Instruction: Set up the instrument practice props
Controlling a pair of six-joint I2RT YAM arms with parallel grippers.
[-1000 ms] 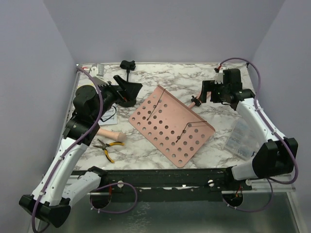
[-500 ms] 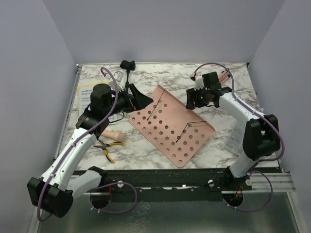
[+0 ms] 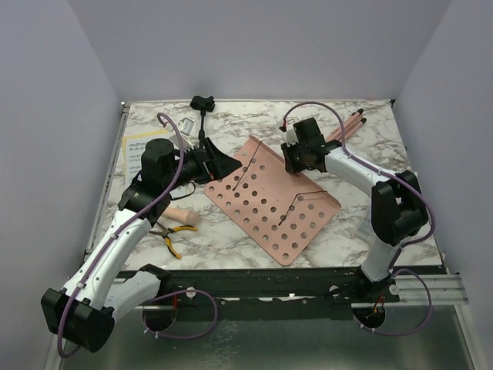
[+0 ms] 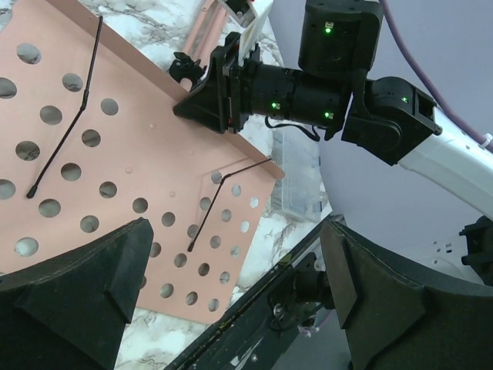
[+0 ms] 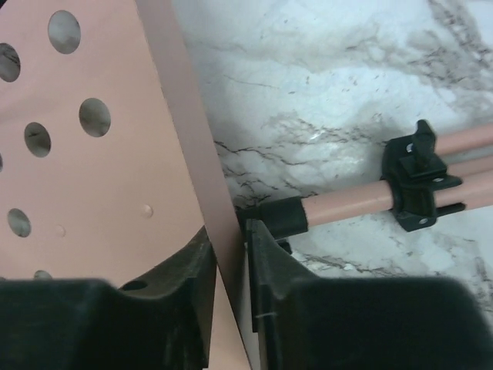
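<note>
Right gripper (image 5: 229, 240) jaws apparently nipping the pink music-stand desk (image 5: 100, 193) rim, left gripper (image 4: 231, 258) spread wide above it

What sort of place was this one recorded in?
Probably a robot lab test cell: a marble-pattern table boxed in by plain lilac walls, two arms bolted to a black rail at its near edge, a pink music-stand desk as prop.
</note>
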